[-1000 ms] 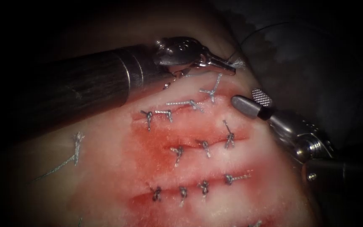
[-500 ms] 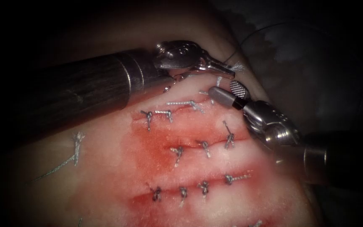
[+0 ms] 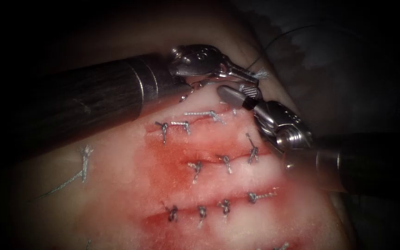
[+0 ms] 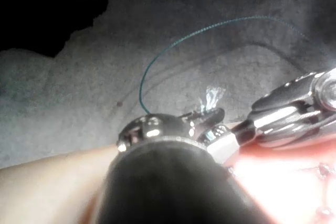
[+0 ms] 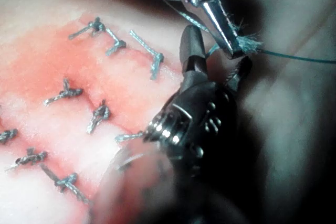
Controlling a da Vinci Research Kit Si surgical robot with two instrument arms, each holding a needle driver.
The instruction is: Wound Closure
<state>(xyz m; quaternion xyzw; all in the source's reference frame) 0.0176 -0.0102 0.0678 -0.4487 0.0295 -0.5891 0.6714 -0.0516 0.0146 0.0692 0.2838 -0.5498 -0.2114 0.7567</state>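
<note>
- While my left hand (image 3: 254, 79) is pinched shut on the thread (image 3: 261, 73), it sits at the upper right end of the topmost cut (image 3: 200, 113), with the strand's frayed tuft poking out just past the tips.
- From that pinch a thin length of thread arcs up and away over the dark cloth (image 4: 79, 103) behind the tissue (image 3: 116, 199). It looks slack, not taut.
- My right hand (image 3: 240, 94) is spread wide and holds nothing. Its two jaws lie just beside the left hand's tips, on the right end of that same cut.
- Where the needle lies I cannot tell.
- The thread looks very light and limp, with no stiffness of its own. The braid fluffs out where it ends, so I judge it fragile there and likely to shred or slip under a bite.
- I would take it on the sound strand just short of the tuft, squarely across the jaws, and never on the fluff.
- The tissue looks soft and wet with red fluid (image 3: 172, 162) around the tied stitches (image 3: 225, 162). I expect it to yield and tear rather than resist, so any pull on the thread should be gentle and along the strand.
</note>
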